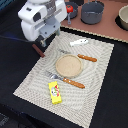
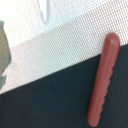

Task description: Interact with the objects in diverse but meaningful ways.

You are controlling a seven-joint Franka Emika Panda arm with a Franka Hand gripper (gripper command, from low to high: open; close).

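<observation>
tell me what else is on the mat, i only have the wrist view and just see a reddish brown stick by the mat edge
Observer: A round tan plate sits in the middle of the placemat.
Operator: anything small i could pick up
Observer: A yellow packet with red print lies flat on the mat, by the edge nearest the exterior camera and apart from the plate.
Operator: anything else small
Observer: A white oblong piece lies near the mat's far edge, beyond the plate.
</observation>
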